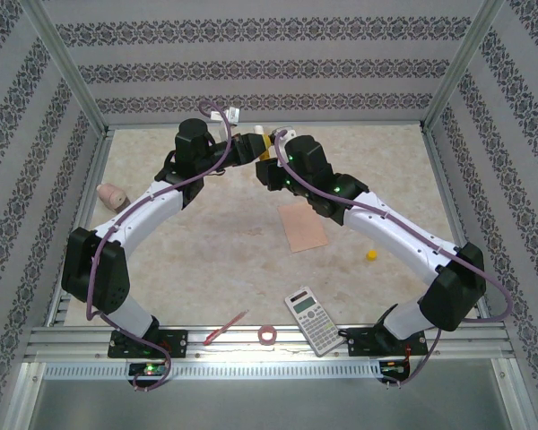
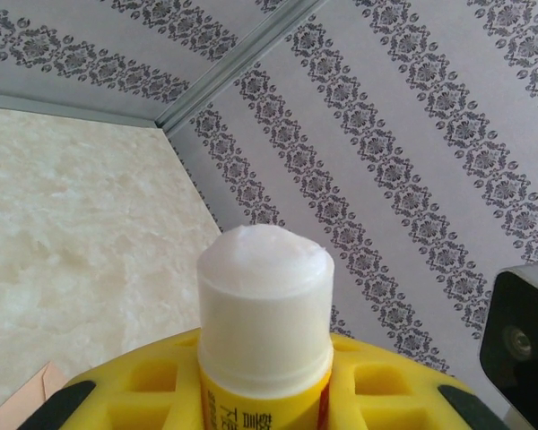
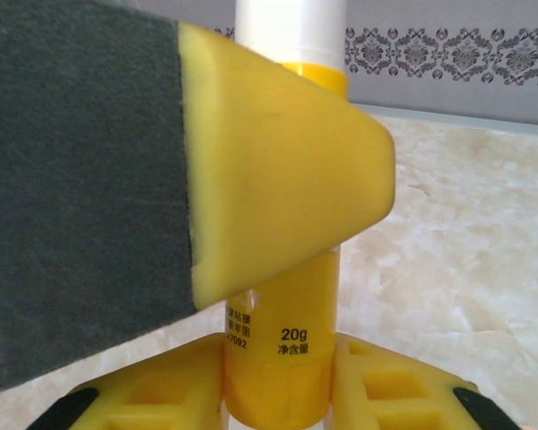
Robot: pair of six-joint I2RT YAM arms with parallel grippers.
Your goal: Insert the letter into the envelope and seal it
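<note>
Marbled tabletop [image 1: 224, 260], peach envelope [image 1: 303, 229], cylindrical glue stick [image 2: 264, 305]

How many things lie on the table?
6: pink roll far left, envelope in the middle, yellow cap to its right, calculator, red pen and pink tape ring along the near edge. The arms may hide more.

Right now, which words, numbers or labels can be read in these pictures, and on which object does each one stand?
"20g": on the yellow label of the glue stick, right wrist view.
"净含量": directly under it, on the same label.
Small print left of these: partly hidden, not readable.
Black characters on the glue stick, left wrist view: cut off at the picture's edge, not readable.
Calculator keys and brand: too small to read.
</note>
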